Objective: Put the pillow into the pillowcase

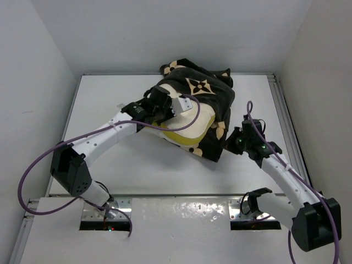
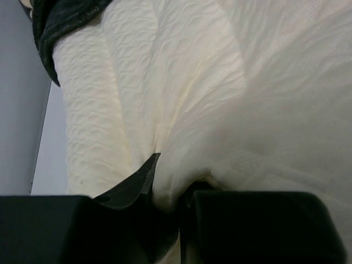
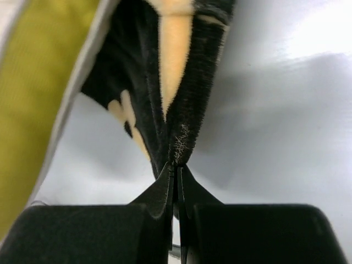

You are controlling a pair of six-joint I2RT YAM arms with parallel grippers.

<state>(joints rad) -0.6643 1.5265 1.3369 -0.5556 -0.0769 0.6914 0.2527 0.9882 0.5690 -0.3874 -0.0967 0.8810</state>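
White table (image 1: 99, 93), plain walls (image 1: 165, 33) (matte grey)

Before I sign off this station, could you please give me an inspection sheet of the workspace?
Surface: white table.
Job's things: pillow partly inside pillowcase; yellow-green side band exposed.
Clutter: nothing seen.
Hands: left hand pinches a fold of the pillow; right hand shut on the pillowcase edge.
Cables: purple cables loop off both arms.
Surroundings: plain white walls on three sides.
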